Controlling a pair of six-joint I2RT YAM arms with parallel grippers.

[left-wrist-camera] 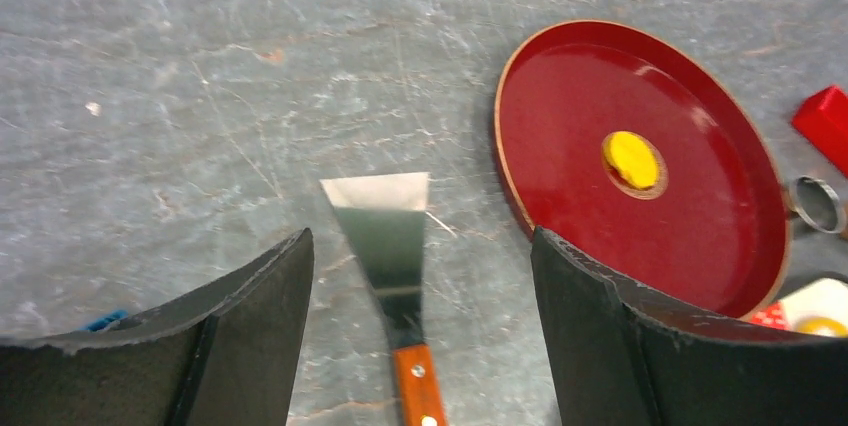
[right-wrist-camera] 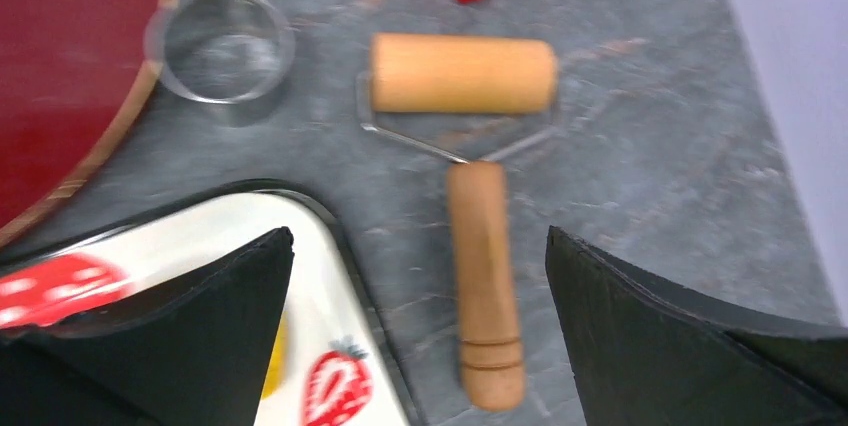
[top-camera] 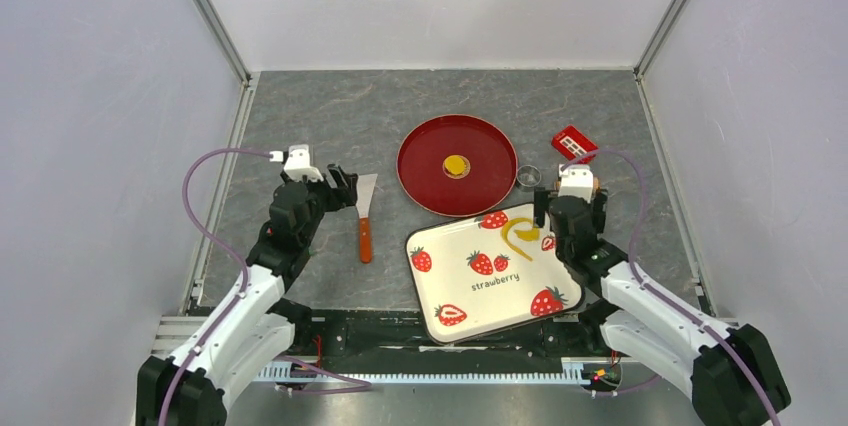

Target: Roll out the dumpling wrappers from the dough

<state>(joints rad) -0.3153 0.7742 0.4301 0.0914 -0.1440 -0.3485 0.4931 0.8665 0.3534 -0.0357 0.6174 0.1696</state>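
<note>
- Hovering with both sets of jaws wide apart and nothing held: left gripper (left-wrist-camera: 420,246) over the scraper (left-wrist-camera: 385,236), right gripper (right-wrist-camera: 420,236) over the rolling pin (right-wrist-camera: 480,216).
- Dumpling wrapper (top-camera: 456,165) is sitting flat at the centre of the red plate (top-camera: 415,151), between the arms and beyond the strawberry tray (top-camera: 450,284). A yellow dough strip (top-camera: 520,234) is lying at the tray's far right corner.
- Key relation: the pin's handle is running lengthwise up the gap between the right jaws, butt end toward the wrist, roller lying crosswise at the far end. The jaws would be closing across the handle, so alignment is looking good for a straight drop.
- Right arm is sitting nearer the pin. The left is well apart from it, across plate and tray.
- Scraper is lying the same way under the left jaws, blade pointing away.
- Clearances: the tray corner is sitting just beside the handle, under the right gripper's left finger, so I'm expecting a rim-clip risk on descent. Ring cutter (right-wrist-camera: 228,94) is sitting near the roller's left end, red box (top-camera: 574,144) just beyond it. Bare table is running right of the handle to the wall.
</note>
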